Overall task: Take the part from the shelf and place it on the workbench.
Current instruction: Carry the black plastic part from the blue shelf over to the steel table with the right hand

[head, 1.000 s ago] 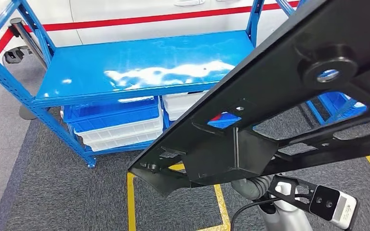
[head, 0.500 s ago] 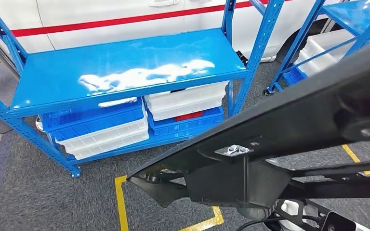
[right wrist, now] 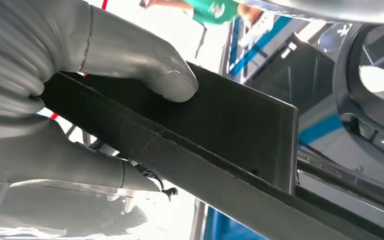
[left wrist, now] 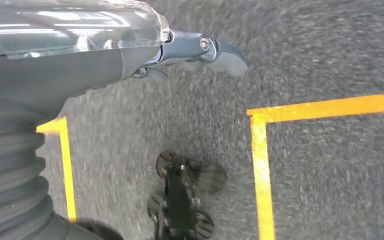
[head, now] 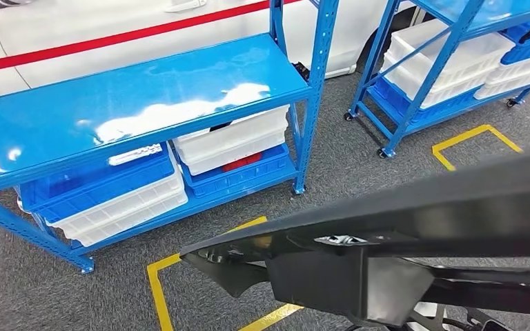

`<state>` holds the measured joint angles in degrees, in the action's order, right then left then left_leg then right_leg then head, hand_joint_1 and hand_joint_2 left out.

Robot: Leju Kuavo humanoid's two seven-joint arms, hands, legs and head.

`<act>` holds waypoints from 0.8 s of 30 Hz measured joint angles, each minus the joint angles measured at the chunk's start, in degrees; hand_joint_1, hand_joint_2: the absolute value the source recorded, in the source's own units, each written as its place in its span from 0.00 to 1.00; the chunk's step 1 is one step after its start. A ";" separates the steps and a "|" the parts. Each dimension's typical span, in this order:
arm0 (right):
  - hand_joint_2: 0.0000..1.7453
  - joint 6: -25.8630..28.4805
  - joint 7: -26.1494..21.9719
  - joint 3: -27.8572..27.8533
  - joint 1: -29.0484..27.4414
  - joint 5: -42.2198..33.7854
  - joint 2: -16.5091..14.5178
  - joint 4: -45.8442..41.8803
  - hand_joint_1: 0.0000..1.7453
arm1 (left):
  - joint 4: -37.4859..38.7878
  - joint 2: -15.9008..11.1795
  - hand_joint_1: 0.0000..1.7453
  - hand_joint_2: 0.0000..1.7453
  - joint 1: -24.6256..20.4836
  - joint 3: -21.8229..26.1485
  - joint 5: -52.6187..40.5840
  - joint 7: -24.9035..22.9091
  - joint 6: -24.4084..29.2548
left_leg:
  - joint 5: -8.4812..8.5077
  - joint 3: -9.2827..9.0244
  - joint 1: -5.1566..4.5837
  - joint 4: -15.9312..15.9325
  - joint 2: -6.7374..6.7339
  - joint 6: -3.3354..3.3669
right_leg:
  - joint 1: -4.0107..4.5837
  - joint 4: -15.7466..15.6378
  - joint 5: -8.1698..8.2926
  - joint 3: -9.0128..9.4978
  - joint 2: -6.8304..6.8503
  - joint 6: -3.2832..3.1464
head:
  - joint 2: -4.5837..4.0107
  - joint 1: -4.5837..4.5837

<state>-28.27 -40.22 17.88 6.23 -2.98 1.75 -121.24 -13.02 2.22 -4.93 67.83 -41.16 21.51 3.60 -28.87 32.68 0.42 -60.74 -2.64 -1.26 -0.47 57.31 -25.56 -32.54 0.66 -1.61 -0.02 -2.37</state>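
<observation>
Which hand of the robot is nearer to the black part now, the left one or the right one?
The right. The right hand grips the black part, thumb pressed on its flat face. The left hand hangs over the grey carpet floor, holding nothing.

Blue shelf [head: 138, 89], top bare, white and blue bins [head: 231, 141] beneath, grey carpet floor [head: 338, 176]

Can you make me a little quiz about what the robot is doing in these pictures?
1. True or false: the right hand grips the black part.
2. What colour are the floor tape lines? A) red B) yellow C) green
3. Fill in: the top of the blue shelf is ____.

Key: 1 true. 2 B. 3 bare; white bins and blue bins sit on the level below. The left hand hangs over the carpet, holding nothing.
</observation>
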 joint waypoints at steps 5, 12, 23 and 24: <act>1.00 2.00 0.01 0.17 -0.46 0.14 0.16 -0.33 1.00 | -0.03 -0.84 0.00 1.00 0.31 0.50 -0.17 0.71 0.55 | -5.30 5.29 0.20 -12.90 2.20 -0.55 | 0.15 0.12 0.57 -0.72 -2.77 -0.38 | 0.00 0.00; 1.00 2.27 0.08 -0.18 -1.30 -1.32 0.78 0.09 1.00 | -0.13 -1.08 0.00 1.00 -0.05 0.80 -0.27 1.84 2.86 | 1.53 -2.61 0.16 3.80 5.71 1.04 | 0.01 0.54 1.27 -1.64 -6.74 1.43 | 0.00 0.00; 1.00 1.03 0.08 -1.36 -3.93 -0.99 1.81 4.12 1.00 | -0.14 -0.70 0.00 1.00 -0.10 0.81 -1.02 2.15 3.71 | 1.99 -2.71 0.20 4.47 -1.17 2.09 | -0.30 6.61 -1.25 -3.99 1.08 2.85 | 0.00 0.01; 1.00 0.75 0.09 -1.25 -3.68 -1.02 1.81 4.97 1.00 | -0.14 -0.63 0.00 1.00 -0.14 0.82 -1.02 2.16 3.71 | 1.80 -2.75 0.06 4.33 -1.59 1.80 | -0.12 3.37 -0.29 -2.27 1.96 2.46 | 0.00 0.01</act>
<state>-27.52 -40.13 16.63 2.56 -4.00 3.56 -116.26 -13.16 1.60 -5.07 68.65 -42.18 23.67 7.30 -27.07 29.93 0.47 -56.40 -4.24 0.55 -0.59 60.68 -25.85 -34.81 2.62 0.85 -0.02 -2.36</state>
